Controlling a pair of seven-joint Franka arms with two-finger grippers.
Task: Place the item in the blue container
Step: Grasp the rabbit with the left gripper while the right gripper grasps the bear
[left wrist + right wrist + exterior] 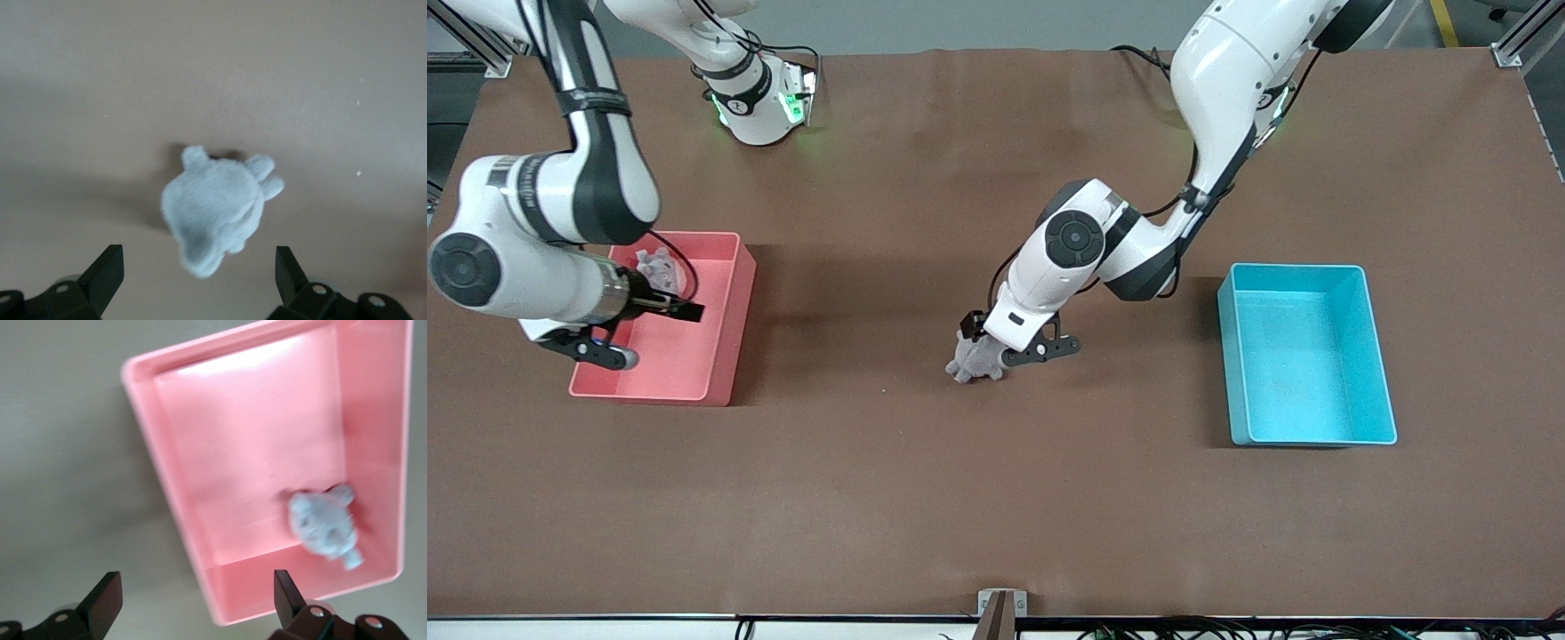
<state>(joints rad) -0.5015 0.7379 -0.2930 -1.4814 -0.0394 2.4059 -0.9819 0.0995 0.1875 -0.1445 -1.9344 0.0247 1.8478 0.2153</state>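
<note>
Two bins on brown table (pixel 925 498), well apart – lots of bare room between. Blue bin (pixel 1378 356) at left arm's end, nothing inside. Pink bin (pixel 725 329) at right arm's end, small gray toy (pixel 656 267) in it. Another gray toy (pixel 974 360) on table between bins – left gripper (pixel 1021 356) over it, fingers wide, not holding. Right gripper (pixel 618 342) over pink bin, fingers wide too.

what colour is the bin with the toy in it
Pink, clearest in the right wrist view.
</note>
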